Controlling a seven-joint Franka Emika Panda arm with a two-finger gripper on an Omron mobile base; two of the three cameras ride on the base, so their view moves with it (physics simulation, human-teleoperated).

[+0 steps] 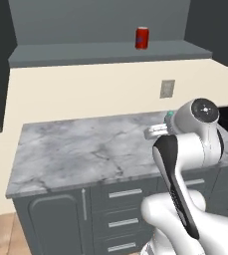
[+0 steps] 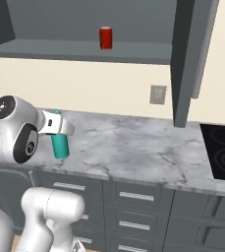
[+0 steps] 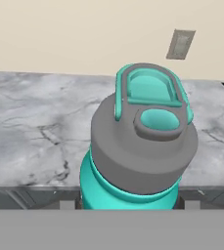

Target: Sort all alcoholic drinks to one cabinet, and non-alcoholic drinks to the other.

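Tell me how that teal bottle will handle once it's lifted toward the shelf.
The teal bottle looks rigid, so it shouldn't deform. Its smooth round wall may slip in the hand. Being tall and narrow, it could tip when set down.

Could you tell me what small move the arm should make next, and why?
Probably lift the teal bottle toward the open cabinet shelf. The gripper looks shut on the bottle, which hangs at the marble counter's front edge, and the red can, the other drink container, already stands on that shelf, so the bottle belongs beside it.
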